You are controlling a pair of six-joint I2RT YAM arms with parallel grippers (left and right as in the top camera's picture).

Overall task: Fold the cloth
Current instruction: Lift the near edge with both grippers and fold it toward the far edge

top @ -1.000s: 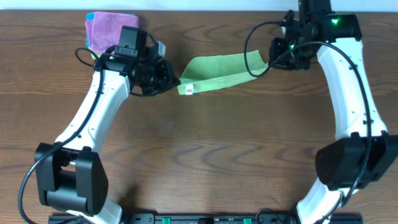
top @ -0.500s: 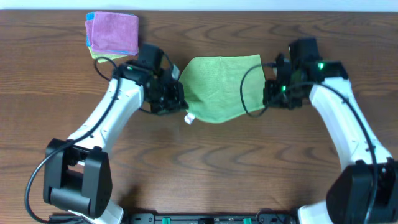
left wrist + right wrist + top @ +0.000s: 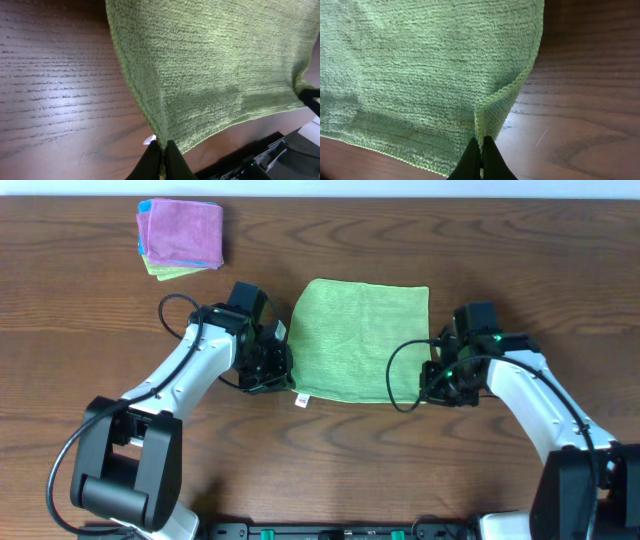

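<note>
**Gripping a green cloth by its two near corners**

The dark brown wooden table fills the overhead view. A square green terry cloth lies spread near the table's centre, a little toward 12 o'clock, with its far edge flat on the wood. The white left arm reaches in from 8 o'clock and the white right arm from 4 o'clock.

The left gripper sits at the cloth's 7 o'clock corner. In the left wrist view its black fingers are pressed together, pinching the hem. The right gripper sits at the 5 o'clock corner. Its fingers likewise pinch the hem, which stands up there in a fold.

A stack of folded pink, blue and yellow-green cloths rests toward the table's 10 o'clock corner, well apart from the green cloth. A small white tag shows at the cloth's 7 o'clock corner, just beside the left fingers.
</note>
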